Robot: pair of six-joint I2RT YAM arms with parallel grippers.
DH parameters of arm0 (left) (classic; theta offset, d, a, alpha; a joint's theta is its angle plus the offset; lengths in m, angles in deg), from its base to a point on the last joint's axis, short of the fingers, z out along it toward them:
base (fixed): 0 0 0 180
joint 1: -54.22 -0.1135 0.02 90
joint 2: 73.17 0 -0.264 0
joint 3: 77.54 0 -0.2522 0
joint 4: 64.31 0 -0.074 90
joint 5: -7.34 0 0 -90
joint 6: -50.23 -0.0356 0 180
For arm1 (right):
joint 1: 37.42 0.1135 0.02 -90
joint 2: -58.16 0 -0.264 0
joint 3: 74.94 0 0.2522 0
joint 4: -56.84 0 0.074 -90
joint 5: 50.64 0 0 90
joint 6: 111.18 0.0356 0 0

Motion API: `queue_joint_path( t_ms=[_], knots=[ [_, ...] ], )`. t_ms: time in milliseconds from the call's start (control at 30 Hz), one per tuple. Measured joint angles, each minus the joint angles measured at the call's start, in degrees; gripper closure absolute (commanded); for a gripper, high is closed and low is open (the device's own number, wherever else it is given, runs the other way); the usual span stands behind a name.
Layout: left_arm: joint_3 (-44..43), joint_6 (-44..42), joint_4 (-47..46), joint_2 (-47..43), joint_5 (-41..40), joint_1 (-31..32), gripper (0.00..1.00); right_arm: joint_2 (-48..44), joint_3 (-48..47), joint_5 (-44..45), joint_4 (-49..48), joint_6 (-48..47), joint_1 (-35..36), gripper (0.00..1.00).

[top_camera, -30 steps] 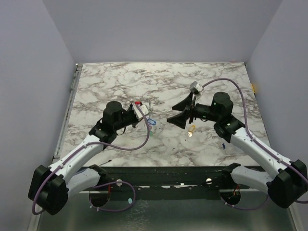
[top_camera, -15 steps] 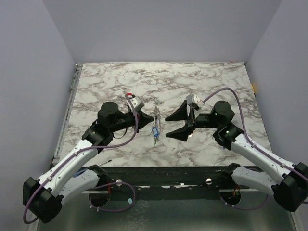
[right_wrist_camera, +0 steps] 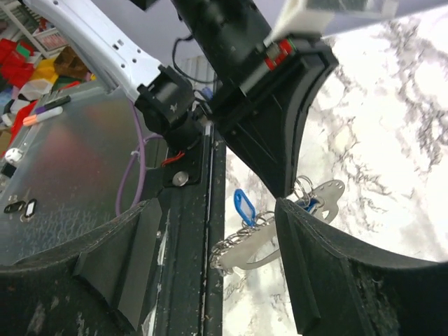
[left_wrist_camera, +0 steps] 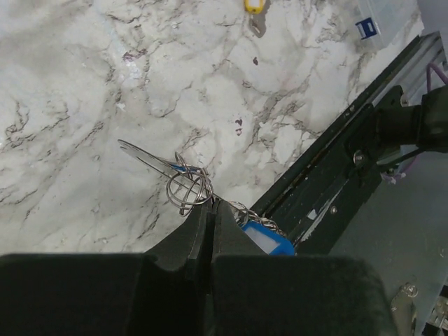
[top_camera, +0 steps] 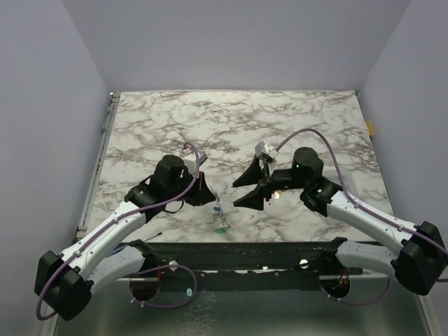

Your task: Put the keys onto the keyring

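My left gripper [top_camera: 204, 194] is shut on the keyring [left_wrist_camera: 187, 187], a bundle of thin silvery loops pinched at its fingertips well above the marble. Below the ring dangle a short chain [right_wrist_camera: 234, 241], a blue tag [left_wrist_camera: 264, 238] and a green key [top_camera: 222, 229]. In the right wrist view a flat silver metal piece [right_wrist_camera: 323, 194] hangs with the bundle. My right gripper [top_camera: 249, 187] stands open facing the left one, with the hanging bundle in front of its gap and nothing touching its fingers [right_wrist_camera: 329, 273]. The yellow key [left_wrist_camera: 253, 7] lies alone on the table, partly hidden under the right wrist from above.
The marble table [top_camera: 175, 119] ends at a black metal rail [top_camera: 245, 252] right below the hanging bundle. Grey walls close in the left, back and right sides. Purple cables [top_camera: 315, 133] loop off both wrists.
The left gripper has carried the keyring bundle toward the table's near edge. The right gripper has followed it left and nearer, and its jaws have narrowed a little.
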Motion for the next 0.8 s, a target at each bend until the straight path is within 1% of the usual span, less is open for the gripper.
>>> queue_joint_path(
  t_ms=[100,200,333,467,800],
  knots=[
    [0.0,-0.8,-0.3,-1.7,2.1,0.4,1.00,2.7,0.0,-0.5,-0.2,-0.1,0.7,0.30],
    [0.0,-1.4,-1.9,-3.9,5.1,1.4,1.00,4.6,0.0,-2.1,-1.6,-0.1,1.2,0.35],
    [0.1,-2.0,-4.7,-5.0,9.2,2.5,1.00,6.1,0.0,-4.3,-4.1,0.4,1.4,0.39],
    [0.5,-3.0,-6.8,-6.2,11.7,4.1,1.00,6.7,0.0,-6.4,-6.1,1.3,1.5,0.43],
    [0.5,-8.0,-8.7,-7.7,16.0,5.3,1.00,6.7,0.0,-9.3,-7.9,1.6,2.2,0.43]
  ],
)
